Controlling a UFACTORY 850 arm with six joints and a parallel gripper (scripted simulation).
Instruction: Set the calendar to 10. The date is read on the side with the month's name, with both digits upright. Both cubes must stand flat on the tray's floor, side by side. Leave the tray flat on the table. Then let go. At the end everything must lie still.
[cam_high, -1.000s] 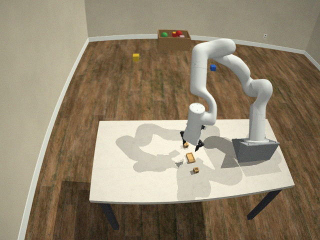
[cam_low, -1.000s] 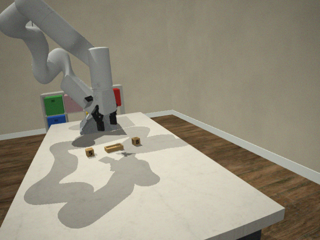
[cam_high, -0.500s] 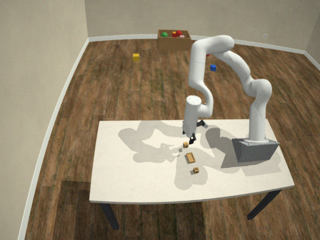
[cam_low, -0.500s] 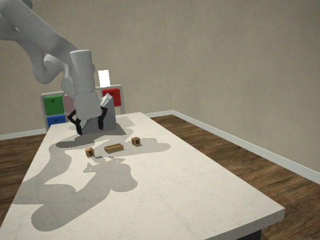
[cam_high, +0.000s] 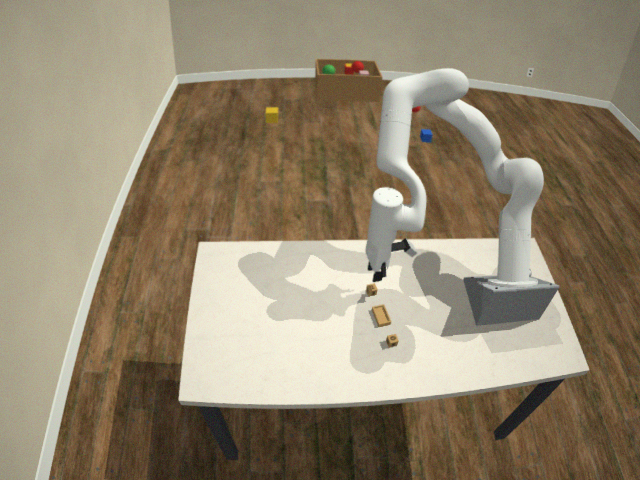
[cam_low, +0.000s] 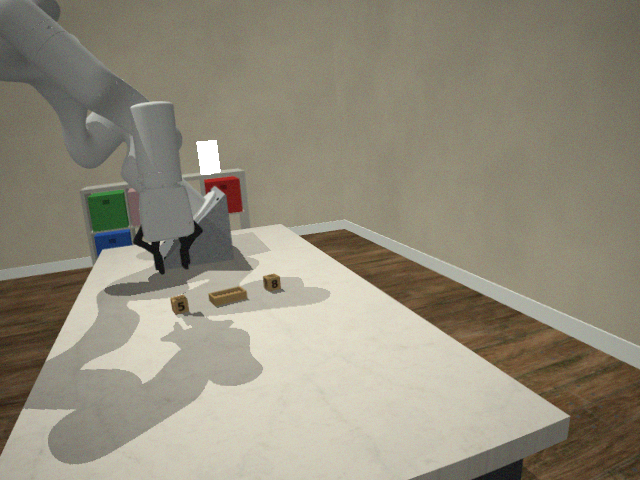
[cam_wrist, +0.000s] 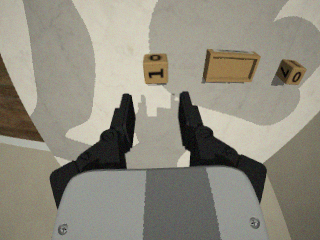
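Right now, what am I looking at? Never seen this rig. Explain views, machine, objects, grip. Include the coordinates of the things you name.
One white six-joint arm (cam_high: 395, 129) (cam_low: 98, 77) on a grey pedestal, ending in a black two-finger gripper (cam_low: 173, 266) (cam_wrist: 156, 104). The top picture looks down on the whole table; the exterior one looks along it towards the pedestal; the wrist one looks past the fingers.

On the pale table (cam_high: 268, 361) (cam_low: 361, 372) (cam_wrist: 110, 75) lies a small wooden tray (cam_high: 388, 323) (cam_low: 228, 298) (cam_wrist: 230, 79), with one numbered cube on either side: one shows a 5 in the exterior view, the other an 8. Both are outside the tray. The gripper is partly open, holding nothing.

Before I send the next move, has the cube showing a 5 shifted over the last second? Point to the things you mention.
No: the cube showing a 5 (cam_high: 371, 289) (cam_low: 179, 304) (cam_wrist: 156, 69) sits the same beside the tray (cam_high: 374, 314) (cam_low: 227, 298) (cam_wrist: 206, 70).
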